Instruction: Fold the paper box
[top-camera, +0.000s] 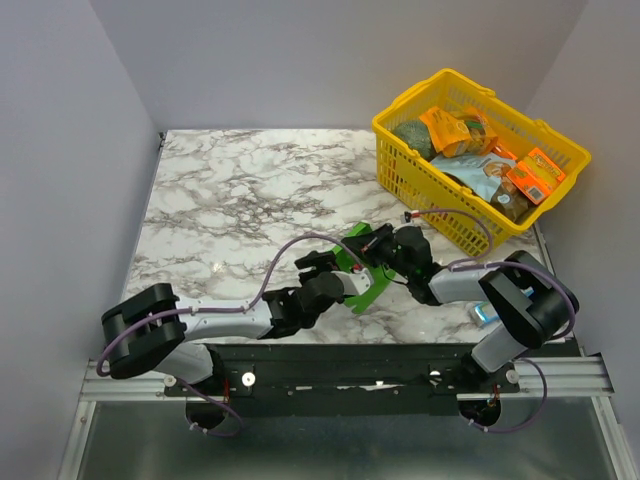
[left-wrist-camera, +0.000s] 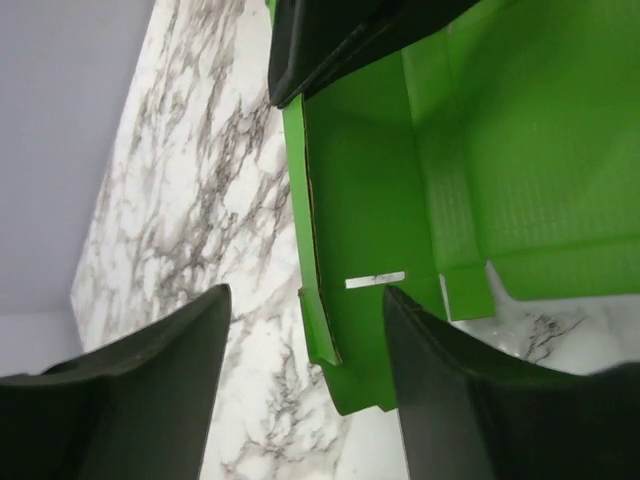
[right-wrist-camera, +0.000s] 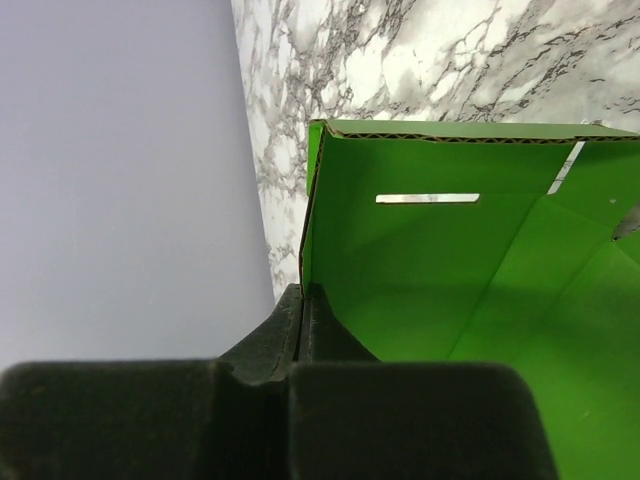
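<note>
1. Near edge of the table (top-camera: 230, 200), right of middle: left gripper (left-wrist-camera: 305, 300) released, jaws apart. A wall edge of the box (left-wrist-camera: 360, 200) ahead between the fingers (left-wrist-camera: 150, 380), no contact visible.
2. Just beyond: right gripper (right-wrist-camera: 303, 320) clenched on the box's upright side wall, pinching the card at its edge.
3. Box partly formed, resting on the marble between the two grippers. One wall raised with a slot (right-wrist-camera: 427, 198) cut in it, other panels and flaps open and lying out.
4. Step in hand, by judgement: holding one side wall up so that the neighbouring flap can be folded.
5. Next move, likely:
   - Keep the right pinch firm.
   - Bring the left fingers onto the neighbouring flap and close on it.
   - Fold the flap inward along its crease and steer any tab toward the slot.
   - Go gently, to avoid buckling the thin card or pulling it out of the right pinch.
6. Far right corner: basket (top-camera: 410, 185) of packs (top-camera: 490, 170), well apart from the box, no part of the fold.
</note>
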